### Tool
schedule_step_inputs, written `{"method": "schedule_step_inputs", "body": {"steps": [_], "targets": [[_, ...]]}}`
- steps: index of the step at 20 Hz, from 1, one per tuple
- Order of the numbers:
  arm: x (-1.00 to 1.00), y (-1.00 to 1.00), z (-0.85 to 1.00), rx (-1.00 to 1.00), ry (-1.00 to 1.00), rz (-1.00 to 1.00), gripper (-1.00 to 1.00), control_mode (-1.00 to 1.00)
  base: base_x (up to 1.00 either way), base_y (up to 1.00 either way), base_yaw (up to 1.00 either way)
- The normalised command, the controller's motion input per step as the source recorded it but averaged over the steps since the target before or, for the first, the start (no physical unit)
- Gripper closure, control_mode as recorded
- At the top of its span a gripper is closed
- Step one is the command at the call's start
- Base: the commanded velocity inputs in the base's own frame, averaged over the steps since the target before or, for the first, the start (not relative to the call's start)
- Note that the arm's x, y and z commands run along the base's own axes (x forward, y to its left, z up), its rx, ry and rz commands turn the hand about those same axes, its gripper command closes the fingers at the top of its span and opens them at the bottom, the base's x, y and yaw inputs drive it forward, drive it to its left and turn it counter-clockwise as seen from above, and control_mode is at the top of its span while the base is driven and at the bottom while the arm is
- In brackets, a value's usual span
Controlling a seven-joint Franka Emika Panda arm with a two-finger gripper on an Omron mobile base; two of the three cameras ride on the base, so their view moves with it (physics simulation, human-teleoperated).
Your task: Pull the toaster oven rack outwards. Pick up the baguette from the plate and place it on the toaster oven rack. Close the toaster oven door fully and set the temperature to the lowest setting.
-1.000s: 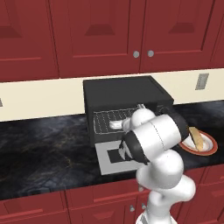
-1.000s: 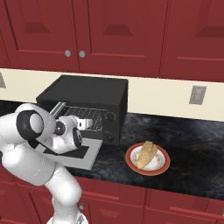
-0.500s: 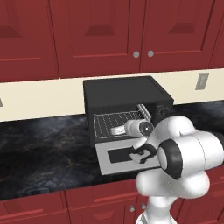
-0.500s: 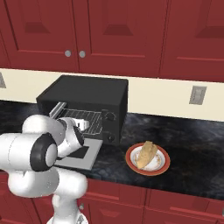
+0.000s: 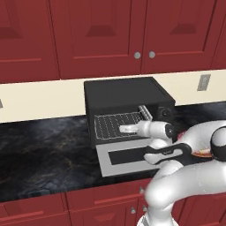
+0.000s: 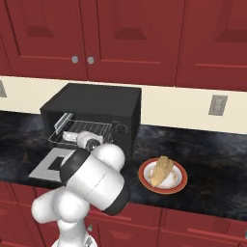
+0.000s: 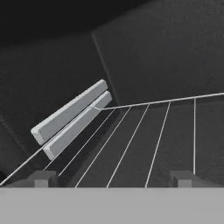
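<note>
Silver wire toaster oven rack (image 7: pixel 144 140), centre frame, looks light and stiff; grasp its front wire. Gripper (image 7: pixel 111 178) spread wide, empty.

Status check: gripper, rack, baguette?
Gripper open over toaster oven rack, holding nothing. Door down. Baguette on plate. Nothing blocking.

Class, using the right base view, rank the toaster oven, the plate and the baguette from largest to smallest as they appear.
1. Toaster oven, clearly largest.
2. Plate.
3. Baguette, lying on the plate and smaller than it.
The plate sits nearer the camera, yet the order holds.
</note>
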Motion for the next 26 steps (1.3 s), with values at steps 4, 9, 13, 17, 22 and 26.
{"method": "schedule_step_inputs", "body": {"steps": [4,9,13,17,22,26], "targets": [[-1.0,0.26,-0.03,-0.06,1.0,0.0,-1.0,-1.0,0.0,0.0,0.0],[-1.0,0.33,-0.15,-0.19,1.0,0.0,-1.0,-1.0,0.0,0.0,0.0],[-1.0,0.34,-0.23,-0.26,1.0,0.0,-1.0,-1.0,0.0,0.0,0.0],[-1.0,0.3,-0.38,-0.36,1.0,0.0,-1.0,-1.0,0.0,0.0,0.0],[-1.0,0.32,-0.43,-0.48,1.0,0.05,-1.0,-1.0,0.0,0.0,0.0],[-1.0,0.36,-0.45,-0.54,1.0,0.08,-1.0,-1.0,0.0,0.0,0.0]]}}
